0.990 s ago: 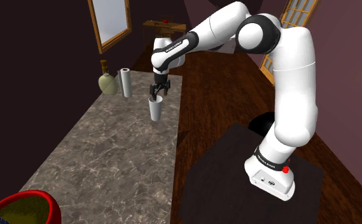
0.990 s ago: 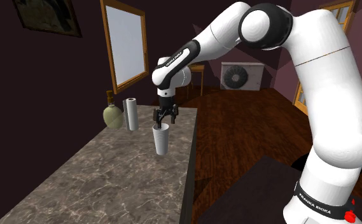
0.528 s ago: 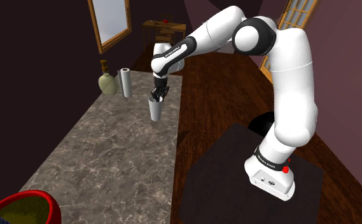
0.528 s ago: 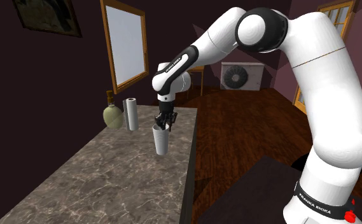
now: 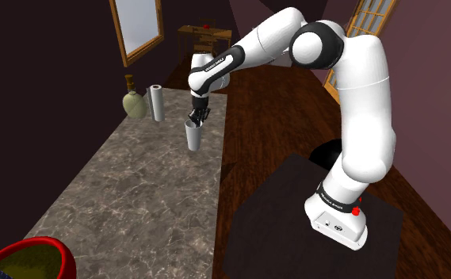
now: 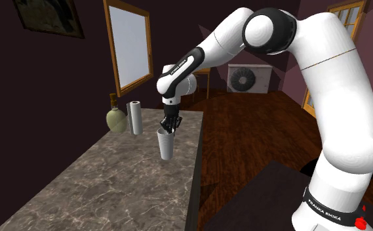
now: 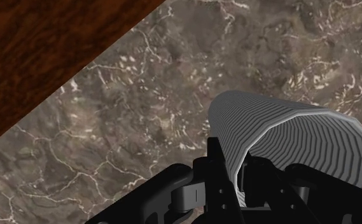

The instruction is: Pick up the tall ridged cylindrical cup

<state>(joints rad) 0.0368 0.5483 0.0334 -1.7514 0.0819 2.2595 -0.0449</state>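
At the shoulder view's left stand an olive round-bellied vase (image 5: 134, 104) and a white paper roll (image 5: 158, 103). Right of them, near the edge of the mottled brown stone counter (image 5: 136, 198), the tall pale-grey ridged cup (image 5: 193, 139) stands upright, directly beneath your black two-finger claw (image 5: 196, 119). Its long axis runs vertical, so your lift goes straight up. The claw looks pinched on the rim wall, one finger (image 7: 215, 159) outside, one inside; the pads' contact is hidden.

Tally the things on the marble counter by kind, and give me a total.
ridged cup: 1
white paper roll: 1
olive jug: 1
red bowl: 1
Total: 4
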